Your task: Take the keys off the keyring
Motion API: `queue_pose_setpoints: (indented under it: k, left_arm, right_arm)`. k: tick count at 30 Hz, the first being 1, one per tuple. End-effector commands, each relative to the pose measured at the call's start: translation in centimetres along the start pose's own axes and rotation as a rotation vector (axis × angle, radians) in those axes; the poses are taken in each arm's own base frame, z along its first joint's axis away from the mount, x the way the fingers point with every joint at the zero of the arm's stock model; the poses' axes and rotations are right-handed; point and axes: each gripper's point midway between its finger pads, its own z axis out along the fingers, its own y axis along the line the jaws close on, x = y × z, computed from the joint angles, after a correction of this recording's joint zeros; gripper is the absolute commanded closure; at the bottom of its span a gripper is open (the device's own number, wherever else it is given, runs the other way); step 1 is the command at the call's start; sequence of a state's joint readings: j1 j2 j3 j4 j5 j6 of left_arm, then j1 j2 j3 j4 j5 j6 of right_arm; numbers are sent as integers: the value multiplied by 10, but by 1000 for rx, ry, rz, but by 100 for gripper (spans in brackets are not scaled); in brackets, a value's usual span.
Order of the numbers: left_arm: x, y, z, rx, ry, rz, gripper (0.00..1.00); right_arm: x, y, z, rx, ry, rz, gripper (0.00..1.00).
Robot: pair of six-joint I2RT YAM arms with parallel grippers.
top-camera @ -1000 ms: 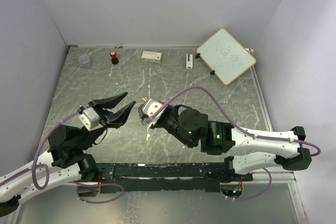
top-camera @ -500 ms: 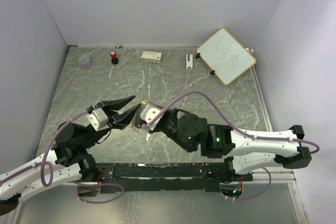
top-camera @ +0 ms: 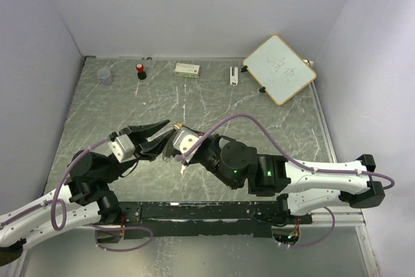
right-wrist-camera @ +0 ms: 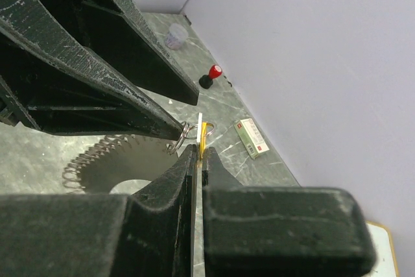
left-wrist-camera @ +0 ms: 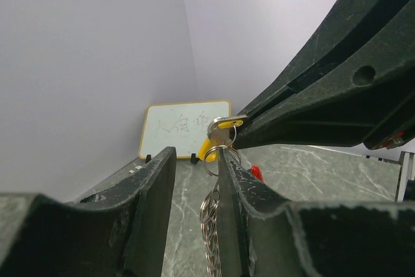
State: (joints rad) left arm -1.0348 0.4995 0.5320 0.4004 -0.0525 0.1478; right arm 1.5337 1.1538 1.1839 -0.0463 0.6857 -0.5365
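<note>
My right gripper (right-wrist-camera: 199, 150) is shut on the yellow-headed key (right-wrist-camera: 203, 133), held above the table at mid-left (top-camera: 176, 135). The silvery keyring (left-wrist-camera: 213, 212) hangs below that key (left-wrist-camera: 217, 135) as a chain of small loops, and the red key (left-wrist-camera: 257, 172) peeks out behind my finger. My left gripper (left-wrist-camera: 196, 157) is open, its jaws on either side of the hanging rings, which rest against the inner face of the right-hand finger. In the right wrist view one left fingertip (right-wrist-camera: 175, 129) touches the top ring (right-wrist-camera: 183, 133). The top view shows the left gripper (top-camera: 167, 128) meeting the right one.
Along the back wall stand a clear cup (top-camera: 104, 76), a red-capped black bottle (top-camera: 141, 71), a small box (top-camera: 187, 69), a small white item (top-camera: 233, 74) and a tilted whiteboard (top-camera: 280, 69). Side walls enclose the marbled table (top-camera: 259, 115).
My left gripper has swung right and closed in on the keyring, its jaws narrowing. The right gripper stayed in place, still shut on the yellow key.
</note>
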Motion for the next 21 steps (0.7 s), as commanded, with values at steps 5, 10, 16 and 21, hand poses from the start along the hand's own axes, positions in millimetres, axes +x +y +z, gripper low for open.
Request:
queue_pose_setpoints:
  k: [5,10,16,21]
  left_arm:
    - [-1,-10,5,48,-21,-20,60]
    - [-1,-12,5,55,-30,-25,61]
    - [-1,-14,7,65,-34,-24,66]
    - [-7,-17,9,86,-55,-15,73]
  right_arm:
    - [-23,-13,-4,32,-70,50,100]
    - [-25,-12,-5,27,-79,52,100]
    - [-24,-9,-4,21,-79,53,100]
    - [-22,-5,-3,7,-76,57,100]
